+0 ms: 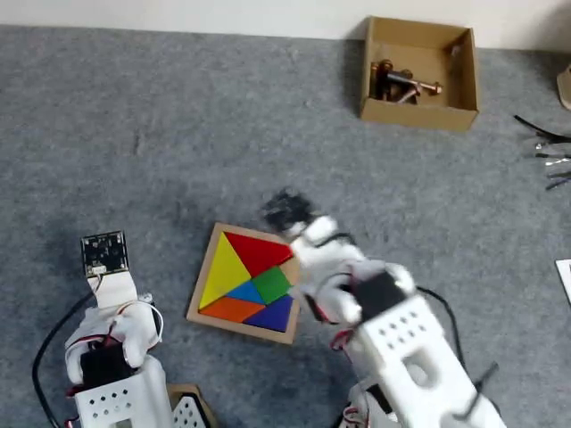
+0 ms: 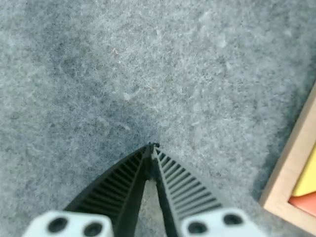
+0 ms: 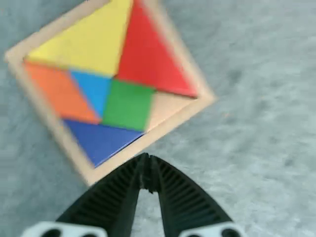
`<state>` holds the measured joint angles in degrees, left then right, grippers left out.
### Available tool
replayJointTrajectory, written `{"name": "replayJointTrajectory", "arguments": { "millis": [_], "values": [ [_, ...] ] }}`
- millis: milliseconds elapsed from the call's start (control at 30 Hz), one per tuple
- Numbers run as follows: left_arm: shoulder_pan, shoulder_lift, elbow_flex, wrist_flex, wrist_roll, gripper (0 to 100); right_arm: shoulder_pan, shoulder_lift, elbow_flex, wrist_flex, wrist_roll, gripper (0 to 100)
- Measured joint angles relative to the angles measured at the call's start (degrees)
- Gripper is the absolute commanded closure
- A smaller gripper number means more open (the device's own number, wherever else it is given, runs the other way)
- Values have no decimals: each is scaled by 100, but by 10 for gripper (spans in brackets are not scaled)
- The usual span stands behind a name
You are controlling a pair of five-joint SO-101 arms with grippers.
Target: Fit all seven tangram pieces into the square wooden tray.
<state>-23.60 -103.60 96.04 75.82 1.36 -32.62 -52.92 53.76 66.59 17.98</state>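
The square wooden tray (image 1: 207, 266) lies on the grey carpet between the two arms. It holds yellow (image 1: 223, 267), red (image 1: 259, 250), green (image 1: 272, 283), light blue, orange and dark blue pieces. A bare wooden triangle (image 3: 167, 106) shows beside the green square (image 3: 128, 104). My right gripper (image 3: 148, 174) is shut on nothing, just outside the tray's edge next to the dark blue piece (image 3: 101, 139). From above, the right gripper (image 1: 285, 212) looks blurred at the tray's far right corner. My left gripper (image 2: 152, 147) is shut and empty over carpet, with the tray's corner (image 2: 291, 182) off to one side.
A cardboard box (image 1: 419, 111) with copper-coloured metal parts stands at the back right. Loose cables (image 1: 546, 150) lie at the right edge. The left arm's base (image 1: 116, 383) is at the front left, with a small wooden object (image 1: 192, 406) beside it.
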Motion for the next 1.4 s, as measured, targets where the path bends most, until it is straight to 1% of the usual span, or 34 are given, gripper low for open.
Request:
{"name": "replayJointTrajectory", "arguments": {
  "millis": [167,300,500,667,967,1233,1400],
  "values": [
    [0,0,0,0,0,995,1090,-844,0,0,-9,995],
    [0,0,0,0,0,995,1538,-1081,237,0,-9,995],
    [0,0,0,0,0,995,1688,-1582,712,-132,-9,995],
    [0,0,0,0,0,995,1758,-2435,1196,-185,-9,995],
    [0,0,0,0,0,995,2629,-3446,2084,-185,-9,995],
    [0,0,0,0,0,995,2699,-4158,2892,-185,-9,995],
    [0,0,0,0,0,995,2725,-4941,3420,-185,-9,995]
  ]
}}
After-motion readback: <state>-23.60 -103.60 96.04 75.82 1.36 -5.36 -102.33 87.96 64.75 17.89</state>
